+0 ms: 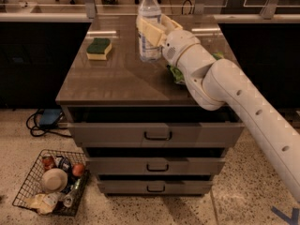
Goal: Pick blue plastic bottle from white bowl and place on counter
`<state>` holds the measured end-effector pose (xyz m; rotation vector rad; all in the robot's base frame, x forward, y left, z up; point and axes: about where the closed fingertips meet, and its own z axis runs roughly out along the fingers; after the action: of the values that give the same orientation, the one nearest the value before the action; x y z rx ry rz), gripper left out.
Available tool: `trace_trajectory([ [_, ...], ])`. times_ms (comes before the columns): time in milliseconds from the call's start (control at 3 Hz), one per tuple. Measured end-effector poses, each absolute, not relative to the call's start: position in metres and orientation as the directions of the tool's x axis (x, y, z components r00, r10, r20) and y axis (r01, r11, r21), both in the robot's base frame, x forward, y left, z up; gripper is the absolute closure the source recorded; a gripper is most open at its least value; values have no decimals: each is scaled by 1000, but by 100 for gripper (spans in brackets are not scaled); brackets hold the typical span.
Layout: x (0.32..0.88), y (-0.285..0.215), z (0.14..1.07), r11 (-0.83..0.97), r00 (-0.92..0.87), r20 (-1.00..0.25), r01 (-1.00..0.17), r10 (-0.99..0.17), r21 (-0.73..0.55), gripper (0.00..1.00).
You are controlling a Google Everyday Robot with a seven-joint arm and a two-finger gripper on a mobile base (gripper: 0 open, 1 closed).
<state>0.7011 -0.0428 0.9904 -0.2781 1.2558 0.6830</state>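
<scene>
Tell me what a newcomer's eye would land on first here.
The big white robot arm reaches in from the lower right, its gripper closed on the upright blue plastic bottle near the back edge of the counter. Next come the green-and-yellow sponge on the counter's left and the wire basket of clutter on the floor, lower left.

Counter (122,81), sponge (99,48), bag (175,73), fingers (151,32) above gripping bottle (149,7)
</scene>
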Motion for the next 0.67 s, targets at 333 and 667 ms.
trace_trajectory([
  [333,687,13,1023,682,200,-891,-715,407,151,100],
  [667,675,50,1041,639,236,-880,-763,411,93,100],
])
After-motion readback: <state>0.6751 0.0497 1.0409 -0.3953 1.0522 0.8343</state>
